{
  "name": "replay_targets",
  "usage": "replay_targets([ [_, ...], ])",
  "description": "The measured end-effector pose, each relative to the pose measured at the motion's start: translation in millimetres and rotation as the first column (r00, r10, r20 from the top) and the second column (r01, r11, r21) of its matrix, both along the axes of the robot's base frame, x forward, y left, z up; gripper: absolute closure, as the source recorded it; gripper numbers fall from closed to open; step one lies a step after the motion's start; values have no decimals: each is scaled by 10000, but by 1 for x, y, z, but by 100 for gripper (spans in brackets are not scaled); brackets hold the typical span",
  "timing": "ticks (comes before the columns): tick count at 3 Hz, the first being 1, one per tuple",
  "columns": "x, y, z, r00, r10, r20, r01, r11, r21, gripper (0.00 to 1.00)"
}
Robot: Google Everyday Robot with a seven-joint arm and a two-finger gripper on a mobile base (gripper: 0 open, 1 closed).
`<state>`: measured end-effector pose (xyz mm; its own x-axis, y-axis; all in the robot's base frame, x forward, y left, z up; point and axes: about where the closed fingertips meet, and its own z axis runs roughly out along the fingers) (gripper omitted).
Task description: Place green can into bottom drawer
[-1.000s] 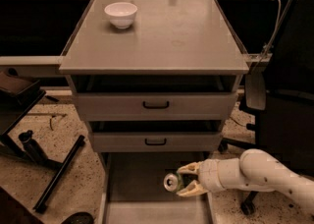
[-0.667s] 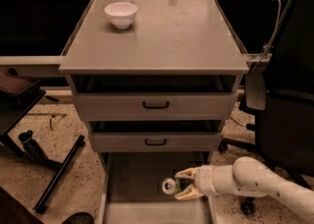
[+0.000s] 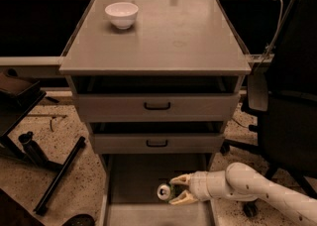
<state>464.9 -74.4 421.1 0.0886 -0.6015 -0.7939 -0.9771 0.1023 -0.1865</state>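
Observation:
The green can (image 3: 165, 191) lies on its side with its silver end toward the camera. It is low over the floor of the open bottom drawer (image 3: 133, 180), right of the middle. My gripper (image 3: 177, 190) reaches in from the right on a white arm. Its two pale fingers (image 3: 181, 179) sit above and below the can and are shut on it. I cannot tell whether the can touches the drawer floor.
Two grey-fronted drawers with black handles (image 3: 157, 106) sit closed above. A white bowl (image 3: 122, 14) stands on the cabinet top at the back left. A black office chair (image 3: 287, 101) is to the right. A black stand (image 3: 59, 175) lies on the floor to the left.
My gripper and the can have moved down and a little to the left, deeper into the bottom drawer. The arm has dropped lower.

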Motion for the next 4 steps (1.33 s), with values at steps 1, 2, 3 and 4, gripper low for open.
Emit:
replay_targets([
  [1, 10, 9, -32, 9998, 120, -166, -113, 9991, 418, 100],
  [2, 40, 32, -89, 9993, 371, -7, -368, 9930, 1120, 100],
  [3, 58, 45, -148, 9997, 164, -185, -129, 9840, 1779, 100],
  [4, 64, 56, -218, 9975, -4, -711, 171, 9723, 2331, 100],
])
